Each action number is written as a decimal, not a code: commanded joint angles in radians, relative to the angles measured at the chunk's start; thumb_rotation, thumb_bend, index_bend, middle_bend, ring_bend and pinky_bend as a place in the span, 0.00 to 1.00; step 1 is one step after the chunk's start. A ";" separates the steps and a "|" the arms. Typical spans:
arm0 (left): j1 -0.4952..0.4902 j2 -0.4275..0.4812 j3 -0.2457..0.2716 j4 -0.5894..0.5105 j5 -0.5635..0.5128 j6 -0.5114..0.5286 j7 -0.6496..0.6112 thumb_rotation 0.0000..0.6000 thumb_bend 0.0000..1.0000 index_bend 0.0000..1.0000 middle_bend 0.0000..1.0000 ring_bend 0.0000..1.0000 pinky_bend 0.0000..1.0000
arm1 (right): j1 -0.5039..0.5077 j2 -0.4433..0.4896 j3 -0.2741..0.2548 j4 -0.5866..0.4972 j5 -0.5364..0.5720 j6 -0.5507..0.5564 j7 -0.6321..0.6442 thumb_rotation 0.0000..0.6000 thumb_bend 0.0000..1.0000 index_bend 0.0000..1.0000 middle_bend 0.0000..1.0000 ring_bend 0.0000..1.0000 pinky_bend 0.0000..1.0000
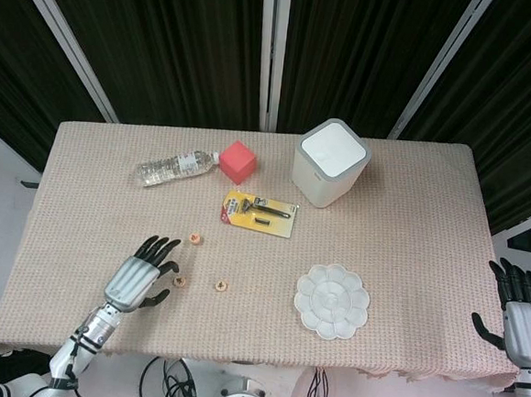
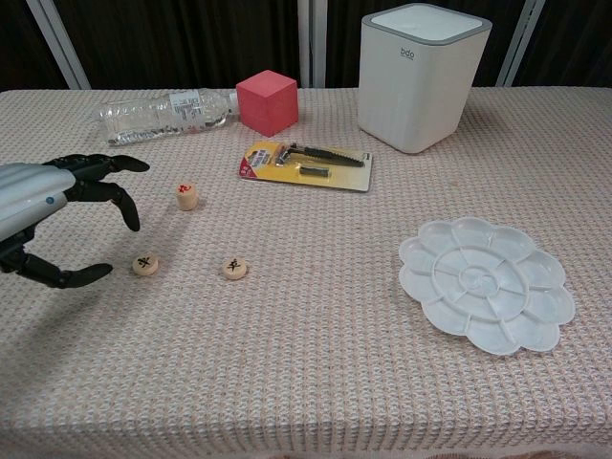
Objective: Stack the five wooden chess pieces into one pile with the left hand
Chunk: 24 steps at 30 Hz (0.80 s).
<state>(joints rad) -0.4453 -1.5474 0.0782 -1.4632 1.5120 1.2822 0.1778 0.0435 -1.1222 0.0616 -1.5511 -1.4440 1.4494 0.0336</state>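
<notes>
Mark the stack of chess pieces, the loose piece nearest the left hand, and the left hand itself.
stack of chess pieces (image 2: 186,196), chest view, on its side just below the top face.
loose chess piece (image 2: 145,264), chest view, on its marked top face.
left hand (image 2: 43,215), chest view, on the middle of the hand.

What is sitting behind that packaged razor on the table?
Behind the packaged razor stand a red cube and a white bin, with a plastic water bottle lying left of the cube. The bin's lid is on, so its inside cannot be seen.
</notes>
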 commanded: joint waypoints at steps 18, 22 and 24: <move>0.005 -0.064 -0.019 0.091 0.020 -0.057 0.004 1.00 0.28 0.34 0.02 0.00 0.00 | -0.005 -0.001 -0.002 0.013 0.013 -0.010 0.004 1.00 0.24 0.00 0.00 0.00 0.00; 0.005 -0.070 -0.025 0.100 0.016 -0.069 0.000 1.00 0.28 0.34 0.02 0.00 0.00 | -0.003 -0.005 -0.003 0.016 0.013 -0.014 0.003 1.00 0.24 0.00 0.00 0.00 0.00; 0.003 -0.075 -0.029 0.107 0.015 -0.076 -0.002 1.00 0.28 0.34 0.02 0.00 0.00 | -0.003 -0.007 -0.003 0.017 0.014 -0.016 0.002 1.00 0.24 0.00 0.00 0.00 0.00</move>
<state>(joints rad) -0.4416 -1.6203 0.0510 -1.3582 1.5276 1.2086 0.1771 0.0409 -1.1285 0.0587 -1.5340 -1.4304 1.4335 0.0355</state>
